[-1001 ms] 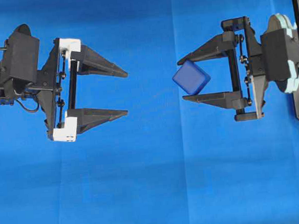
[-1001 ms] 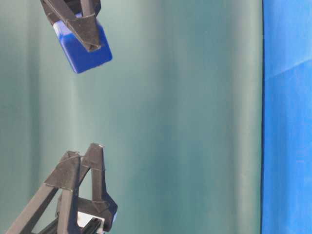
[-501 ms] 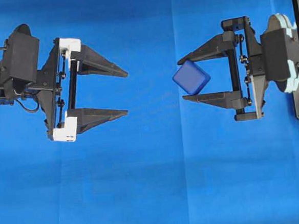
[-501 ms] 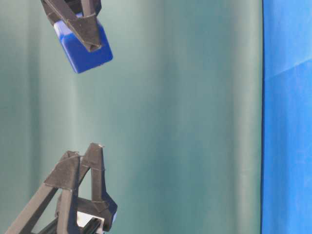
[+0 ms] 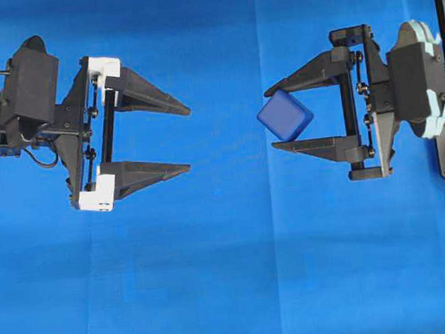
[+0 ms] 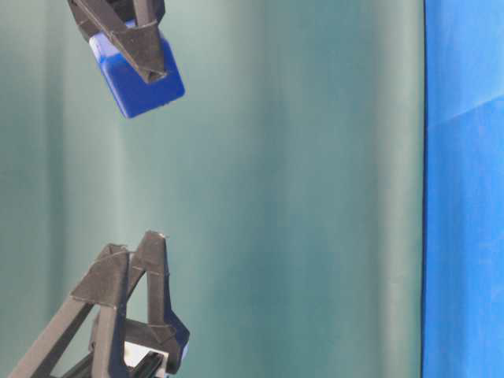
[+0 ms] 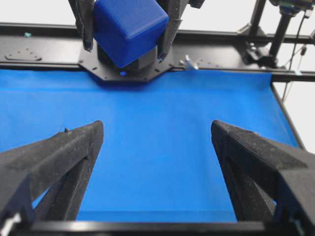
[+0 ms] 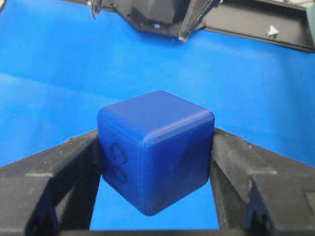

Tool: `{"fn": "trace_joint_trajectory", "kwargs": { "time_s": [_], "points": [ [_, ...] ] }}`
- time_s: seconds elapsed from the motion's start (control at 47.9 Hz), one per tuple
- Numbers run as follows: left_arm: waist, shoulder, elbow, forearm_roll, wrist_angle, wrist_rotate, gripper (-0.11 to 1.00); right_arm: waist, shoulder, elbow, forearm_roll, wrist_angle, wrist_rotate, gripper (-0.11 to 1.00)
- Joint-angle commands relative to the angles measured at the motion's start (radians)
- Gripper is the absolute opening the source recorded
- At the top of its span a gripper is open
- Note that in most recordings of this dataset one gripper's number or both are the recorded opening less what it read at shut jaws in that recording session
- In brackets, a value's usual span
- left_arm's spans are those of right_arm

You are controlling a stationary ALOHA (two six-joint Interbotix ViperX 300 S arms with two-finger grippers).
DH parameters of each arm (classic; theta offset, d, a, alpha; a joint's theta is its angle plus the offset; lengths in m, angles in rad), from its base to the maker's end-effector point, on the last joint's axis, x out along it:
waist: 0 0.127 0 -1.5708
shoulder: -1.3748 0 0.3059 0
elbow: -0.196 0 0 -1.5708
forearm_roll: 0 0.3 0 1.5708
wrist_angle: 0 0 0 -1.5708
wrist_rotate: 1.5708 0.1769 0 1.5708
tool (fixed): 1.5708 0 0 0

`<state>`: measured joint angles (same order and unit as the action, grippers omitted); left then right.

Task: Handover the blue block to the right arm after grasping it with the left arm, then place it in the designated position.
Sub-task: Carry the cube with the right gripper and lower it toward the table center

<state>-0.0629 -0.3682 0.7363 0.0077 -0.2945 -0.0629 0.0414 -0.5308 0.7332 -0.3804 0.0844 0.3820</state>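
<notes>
Bare blue cloth (image 5: 229,258) lies between the left gripper (image 5: 188,137) and the right gripper (image 5: 272,117), whose fingers pinch the blue block (image 5: 284,115).

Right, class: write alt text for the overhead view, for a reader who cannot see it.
The right gripper, entering from the right edge, holds a blue block between its black fingertips above a bright blue cloth. Opposite it on the left, the left gripper stands open and empty, its fingers pointing toward the block across a clear gap.
</notes>
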Motion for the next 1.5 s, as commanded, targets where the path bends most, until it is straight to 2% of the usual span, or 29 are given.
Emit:
{"fn": "trace_joint_trajectory", "kwargs": {
  "time_s": [0.0,0.292,0.709,1.481],
  "points": [
    [-0.003,-0.008,-0.026,0.000,-0.003,0.002,0.93,0.002,-0.011,-0.031,0.003,-0.002,0.002,0.46],
    [-0.003,-0.008,-0.028,0.000,-0.003,0.002,0.93,0.005,-0.012,-0.032,0.005,0.041,0.005,0.46],
    [-0.003,-0.006,-0.028,0.000,-0.003,0.002,0.93,0.046,-0.012,-0.032,0.012,0.272,0.025,0.46],
    [-0.003,-0.008,-0.028,0.000,-0.005,0.002,0.93,0.048,-0.012,-0.035,0.012,0.291,0.025,0.46]
  ]
}}
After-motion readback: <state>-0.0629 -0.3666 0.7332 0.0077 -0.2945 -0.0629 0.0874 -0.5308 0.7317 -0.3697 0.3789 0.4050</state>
